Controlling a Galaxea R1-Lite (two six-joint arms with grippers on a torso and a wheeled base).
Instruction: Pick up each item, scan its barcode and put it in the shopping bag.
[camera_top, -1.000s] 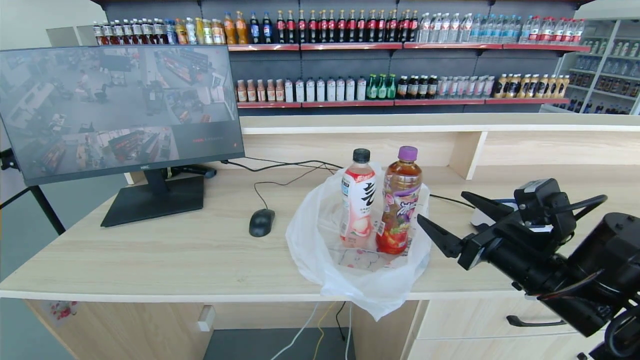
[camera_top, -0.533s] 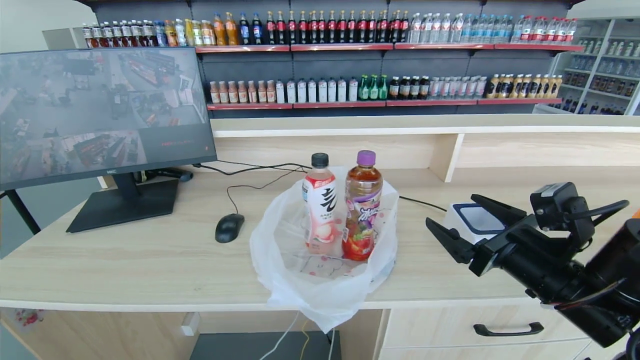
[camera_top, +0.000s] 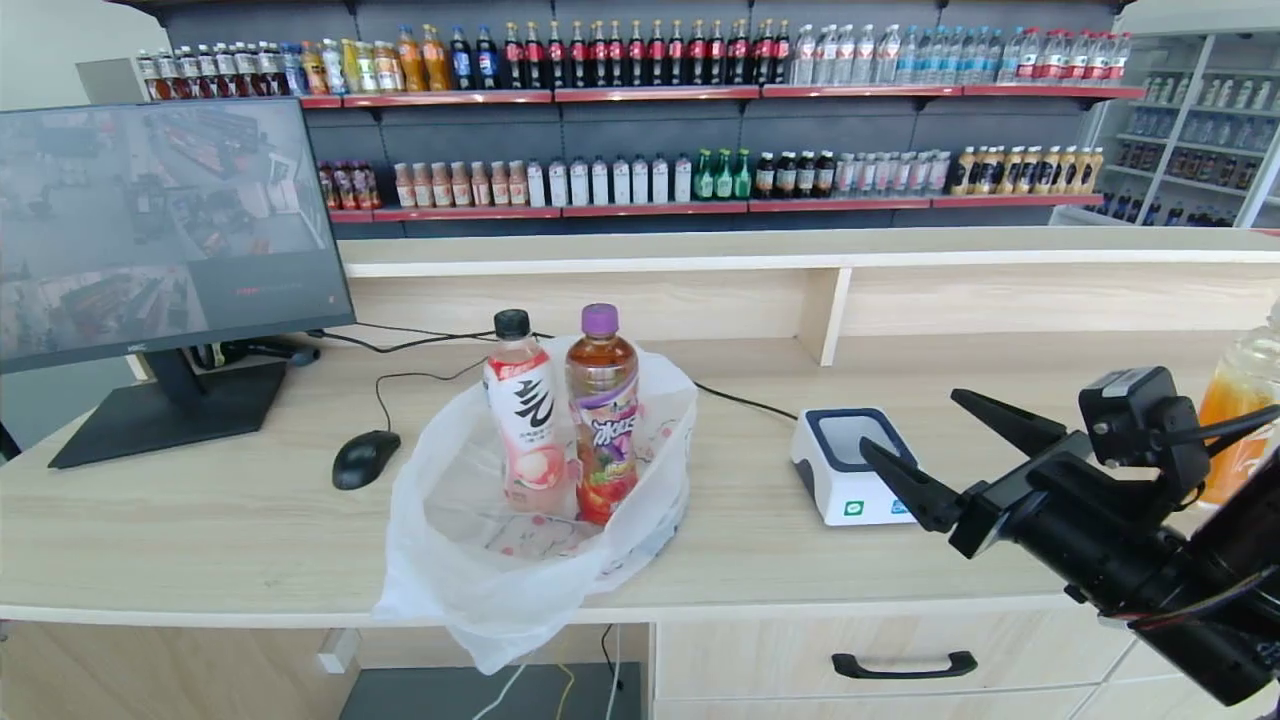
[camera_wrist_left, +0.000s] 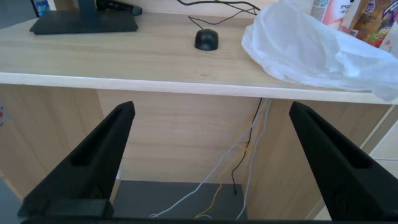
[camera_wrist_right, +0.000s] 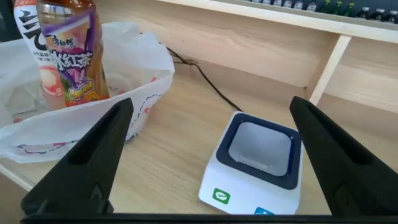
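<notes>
A white plastic shopping bag (camera_top: 470, 560) lies open on the wooden counter (camera_top: 250, 520). Two bottles stand upright in it: a pink-and-white one with a black cap (camera_top: 520, 420) and a tea bottle with a purple cap (camera_top: 603, 415). The white barcode scanner (camera_top: 838, 468) sits right of the bag. My right gripper (camera_top: 915, 425) hovers open and empty just right of the scanner; its wrist view shows the scanner (camera_wrist_right: 258, 162), the purple-capped bottle (camera_wrist_right: 68, 53) and the bag (camera_wrist_right: 134, 93). My left gripper (camera_wrist_left: 211, 107) is open and empty, low in front of the counter, facing the cable opening under it.
An orange drink bottle (camera_top: 1240, 410) stands at the counter's far right. A monitor (camera_top: 160, 230) and a black mouse (camera_top: 365, 458) with cables lie left of the bag. A raised shelf ledge (camera_top: 800, 260) backs the counter. Drawers with a handle (camera_top: 905, 665) are below.
I have moved right, so the whole picture slid left and the scanner and orange bottle came into view. The right gripper stays open; the bottles and bag have not moved.
</notes>
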